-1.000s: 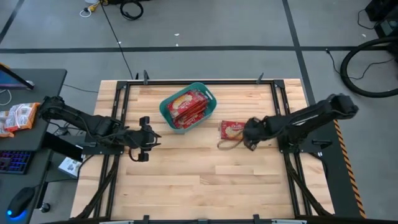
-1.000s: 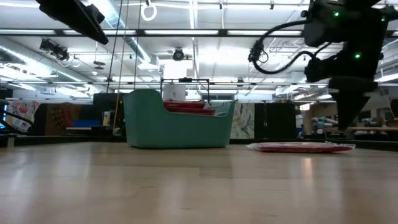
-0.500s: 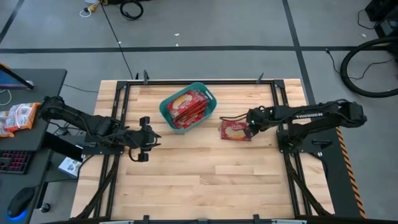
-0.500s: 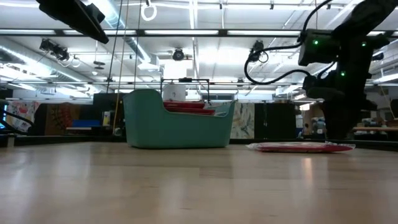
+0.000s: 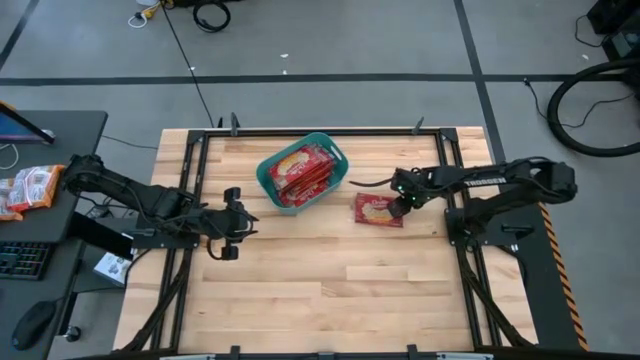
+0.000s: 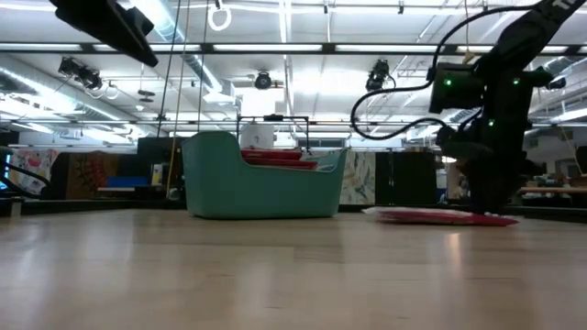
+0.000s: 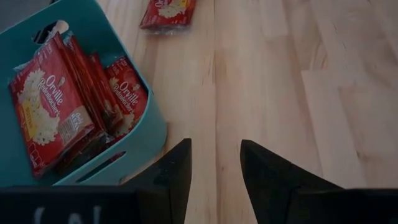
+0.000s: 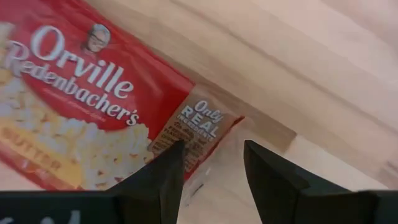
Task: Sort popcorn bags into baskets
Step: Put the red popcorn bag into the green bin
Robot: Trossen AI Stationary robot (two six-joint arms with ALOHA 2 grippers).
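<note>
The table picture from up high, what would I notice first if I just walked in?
Probably the teal basket near the far middle of the wooden table, stuffed with red popcorn bags lying in a tilted pile. Next, one lone popcorn bag lies flat on the wood to the basket's right, with the right end effector lowered at its edge, fingers apart. The left end effector waits open, left of the basket.

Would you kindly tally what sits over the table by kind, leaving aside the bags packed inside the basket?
teal basket: 1
loose popcorn bag: 1
grippers, namely left gripper and right gripper: 2
Total: 4
</note>
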